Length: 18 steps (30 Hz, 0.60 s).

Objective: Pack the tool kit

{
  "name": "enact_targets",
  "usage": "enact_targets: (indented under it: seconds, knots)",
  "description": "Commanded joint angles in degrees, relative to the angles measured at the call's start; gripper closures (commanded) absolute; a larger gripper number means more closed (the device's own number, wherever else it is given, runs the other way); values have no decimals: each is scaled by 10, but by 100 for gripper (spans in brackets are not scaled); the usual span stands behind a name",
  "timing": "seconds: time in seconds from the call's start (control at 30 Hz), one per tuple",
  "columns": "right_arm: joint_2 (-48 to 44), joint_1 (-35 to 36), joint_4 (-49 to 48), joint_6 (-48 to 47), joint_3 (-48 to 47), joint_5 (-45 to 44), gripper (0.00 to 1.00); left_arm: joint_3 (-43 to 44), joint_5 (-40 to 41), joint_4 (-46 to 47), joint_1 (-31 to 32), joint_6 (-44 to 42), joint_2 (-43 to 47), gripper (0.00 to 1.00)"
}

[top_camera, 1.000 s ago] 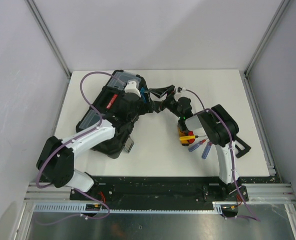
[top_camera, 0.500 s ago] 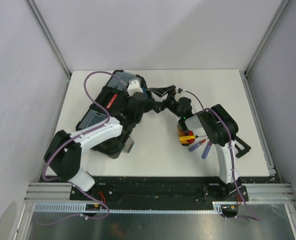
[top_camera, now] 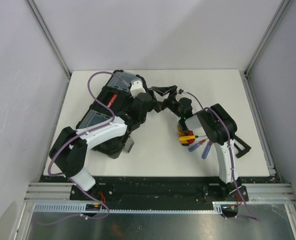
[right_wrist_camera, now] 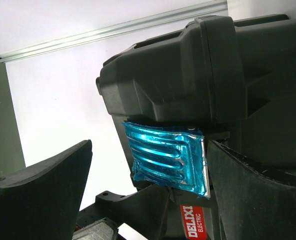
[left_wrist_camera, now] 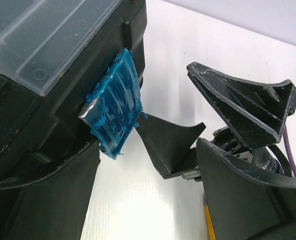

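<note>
The black toolbox [top_camera: 103, 95] sits lid side up at the back left of the table [top_camera: 153, 155], its blue latch [right_wrist_camera: 168, 157] just beside both the left gripper [left_wrist_camera: 148, 147] and the right gripper [top_camera: 160, 99], each spread wide and holding nothing, with screwdrivers [top_camera: 195, 142] lying apart by the right arm.

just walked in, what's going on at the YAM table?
Both arms are working at one end of the large black plastic toolbox, around its blue latch. The right pincer is open with the latch between its fingers. The left pincer is open too, close beside it. Neither grips anything. The small red, yellow and blue-handled screwdrivers lie outside the box on the white table, by the right arm.
</note>
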<state>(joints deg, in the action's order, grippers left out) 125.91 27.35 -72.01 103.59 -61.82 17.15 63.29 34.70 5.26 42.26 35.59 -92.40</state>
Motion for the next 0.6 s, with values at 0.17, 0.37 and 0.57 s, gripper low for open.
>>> enact_targets:
  seconds: [0.17,0.37,0.57]
  knots:
    - [-2,-4,-95,11,-43,-9,1,35,74,32,0,-26,-11,13]
    - [0,-2,-91,17,-49,-10,1,43,-16,78,0,-77,-13,14]
    - [1,-3,-95,23,-49,-11,1,46,-107,107,-3,-98,-22,17]
